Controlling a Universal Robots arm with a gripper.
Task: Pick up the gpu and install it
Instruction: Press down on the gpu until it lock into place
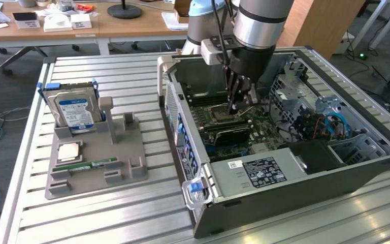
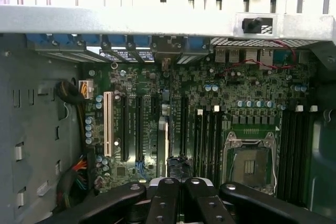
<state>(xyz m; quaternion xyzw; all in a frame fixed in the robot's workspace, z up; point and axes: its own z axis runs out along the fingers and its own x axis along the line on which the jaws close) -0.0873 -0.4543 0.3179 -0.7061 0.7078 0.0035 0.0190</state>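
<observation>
The gripper [image 1: 233, 109] is closed tight inside the open computer case [image 1: 357, 168] and holds nothing. Just in front of it, nearer the power box [image 1: 263, 173], the gpu [image 1: 230, 135] sits on the green board [image 2: 157, 103].

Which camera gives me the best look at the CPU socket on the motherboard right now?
The wrist view: the CPU socket faces the camera nearly square-on, its metal frame clear all round. The exterior view shows the socket at a slant, with the gripper hanging close beside it and covering one edge.
</observation>
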